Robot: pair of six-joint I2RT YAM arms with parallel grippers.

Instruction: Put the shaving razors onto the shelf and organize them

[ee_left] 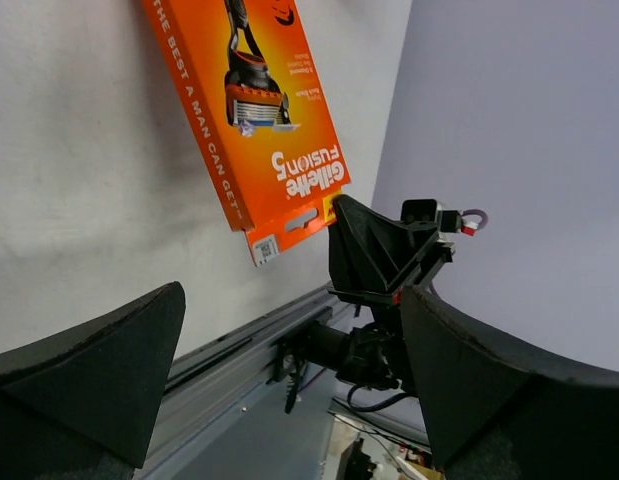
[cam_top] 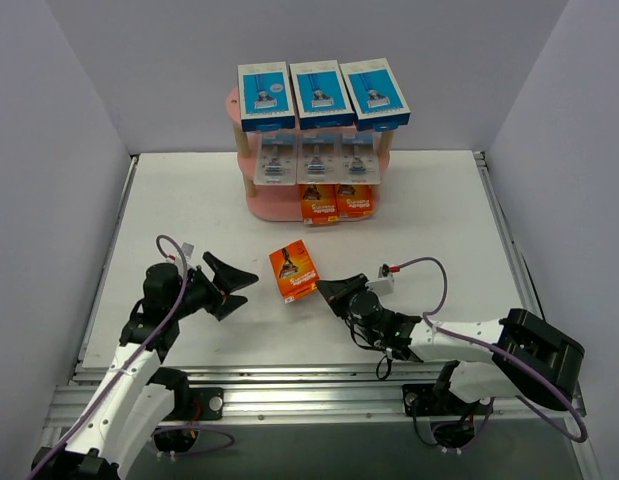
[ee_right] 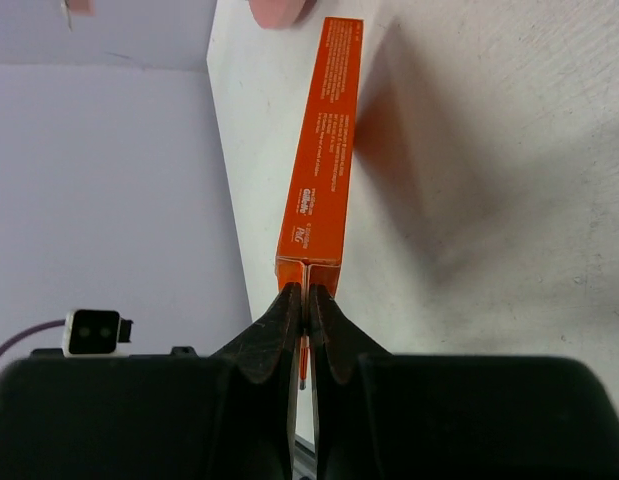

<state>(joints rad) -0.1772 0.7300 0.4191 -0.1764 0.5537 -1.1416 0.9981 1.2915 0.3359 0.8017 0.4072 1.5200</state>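
Right jaws are pinched fully together on the thin flap at the near end of the loose orange pack [cam_top: 294,272]. The right wrist view shows the two fingertips [ee_right: 279,330] meeting on that flap, with the pack running away edge-on toward 12 o'clock. From above, the right arm [cam_top: 459,340] reaches in from the pack's 4 o'clock. The pack sits near the middle of the surface [cam_top: 189,200], tilted, its printed face turned up toward the camera. I cannot tell whether its lower edge rests on the surface or hangs just above it.

Left jaws are spread wide and hold nothing. They point at the pack from its 9 o'clock, near it but well short of touching. In the left wrist view both fingers [ee_left: 89,370] frame an open gap, and the pack's razor picture shows beyond them, with the right jaws clamped on its lower corner.

At 12 o'clock stands the shelf [cam_top: 232,105]. On the top tier are three blue boxes [cam_top: 320,93] side by side. On the middle tier are three grey packs [cam_top: 316,158] in a row. On the bottom tier are two orange cards [cam_top: 336,202], touching each other.
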